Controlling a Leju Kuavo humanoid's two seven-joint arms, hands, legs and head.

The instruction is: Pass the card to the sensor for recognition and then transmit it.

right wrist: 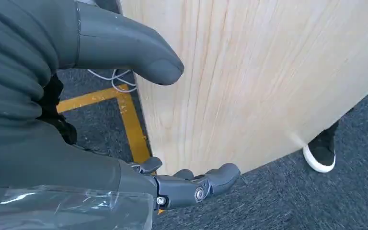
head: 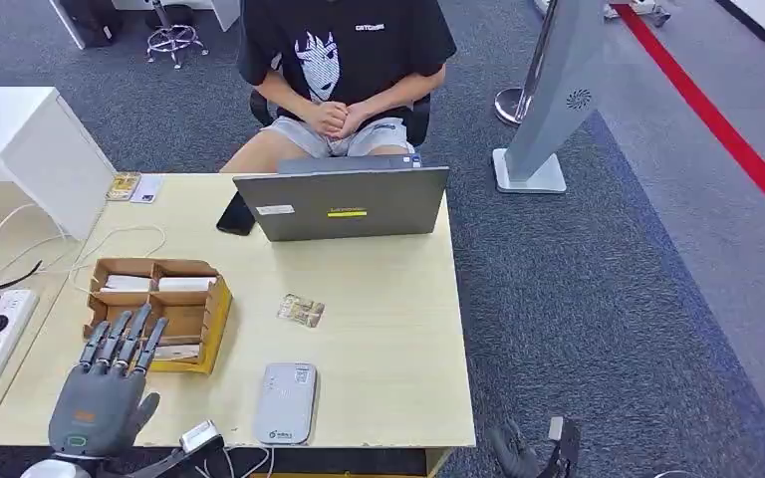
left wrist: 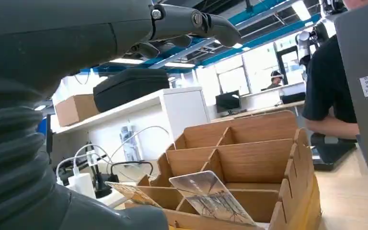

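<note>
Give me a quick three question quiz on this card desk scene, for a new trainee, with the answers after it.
1. True or false: the left hand is already holding a card.
2. Which thing lies nearest the table's front edge: A) the laptop, B) the grey sensor pad, C) the black phone?
3. Fill in: the loose card lies on the table between the laptop and the ____.

Key
1. False: its fingers are spread over the cardboard card box, with nothing in them.
2. B
3. sensor pad
</note>
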